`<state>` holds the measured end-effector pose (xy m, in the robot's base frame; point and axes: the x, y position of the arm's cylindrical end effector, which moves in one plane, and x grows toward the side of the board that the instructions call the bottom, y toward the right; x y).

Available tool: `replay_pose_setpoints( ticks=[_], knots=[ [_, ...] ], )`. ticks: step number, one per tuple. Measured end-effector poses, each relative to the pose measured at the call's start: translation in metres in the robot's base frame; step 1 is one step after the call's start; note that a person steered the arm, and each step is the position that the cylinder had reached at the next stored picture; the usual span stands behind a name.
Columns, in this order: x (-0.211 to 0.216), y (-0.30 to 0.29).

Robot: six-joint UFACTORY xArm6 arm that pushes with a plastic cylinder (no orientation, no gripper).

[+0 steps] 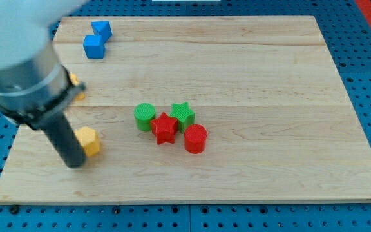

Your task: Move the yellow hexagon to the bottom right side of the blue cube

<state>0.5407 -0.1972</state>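
A yellow hexagon (89, 140) lies near the board's lower left. My tip (75, 162) rests on the board just left of and slightly below it, touching or nearly touching it. Two blue blocks sit at the view's top left: a blue cube (94, 46) and another blue block (101, 29) just above and right of it. A second yellow block (76, 87) is partly hidden behind the arm at the left.
A cluster sits mid-board: a green cylinder (145, 117), a green star (182, 114), a red star (164, 128) and a red cylinder (196, 138). The wooden board (269, 77) lies on a blue perforated table. The grey arm body covers the upper left.
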Motion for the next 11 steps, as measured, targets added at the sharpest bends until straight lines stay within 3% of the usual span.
replay_pose_setpoints(
  ticks=[1,2,3,4,8,11],
  knots=[
    [-0.017,0.0],
    [0.02,0.014],
    [0.004,0.032],
    [-0.051,0.022],
    [-0.191,0.023],
    [-0.083,0.035]
  ],
)
